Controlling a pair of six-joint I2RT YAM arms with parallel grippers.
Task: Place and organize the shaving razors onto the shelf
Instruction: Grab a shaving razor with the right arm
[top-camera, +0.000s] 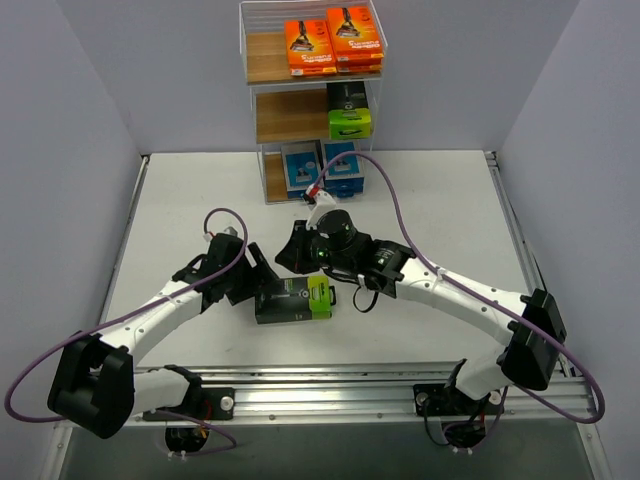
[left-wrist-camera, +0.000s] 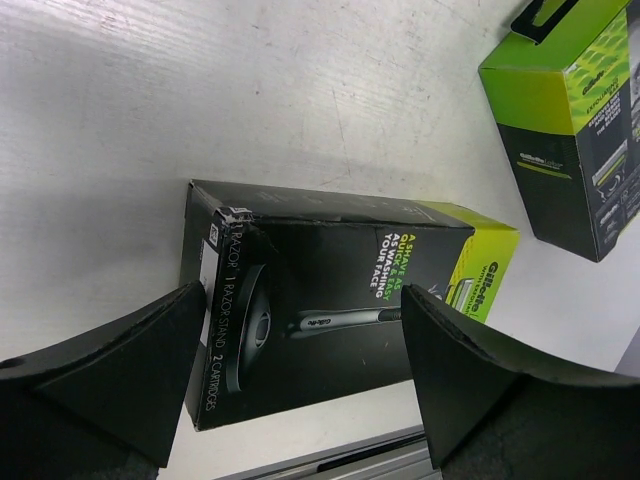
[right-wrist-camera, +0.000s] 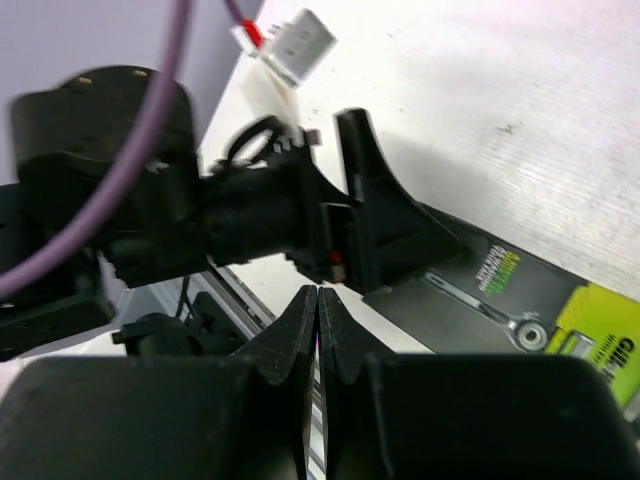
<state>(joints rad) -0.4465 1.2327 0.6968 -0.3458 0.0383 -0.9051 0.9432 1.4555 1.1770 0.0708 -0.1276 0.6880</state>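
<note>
A black razor pack with a lime-green end (top-camera: 293, 300) lies flat on the table; it also shows in the left wrist view (left-wrist-camera: 330, 300) and the right wrist view (right-wrist-camera: 520, 320). My left gripper (top-camera: 262, 285) (left-wrist-camera: 302, 295) is open over the pack's black end, one finger on each side. My right gripper (top-camera: 285, 258) (right-wrist-camera: 318, 292) is shut and empty, just behind the pack and pointing at the left gripper. A second black-and-green pack (left-wrist-camera: 565, 130) stands on the table to the right. The shelf (top-camera: 250, 100) holds orange packs (top-camera: 333, 45) on top, a black-and-green pack (top-camera: 349, 112) in the middle and blue packs (top-camera: 322, 170) at the bottom.
Purple cables (top-camera: 390, 200) loop over both arms. A metal rail (top-camera: 330, 395) runs along the table's near edge, just below the flat pack. Grey walls close in the left, right and back sides. In the top view the right arm hides the second pack.
</note>
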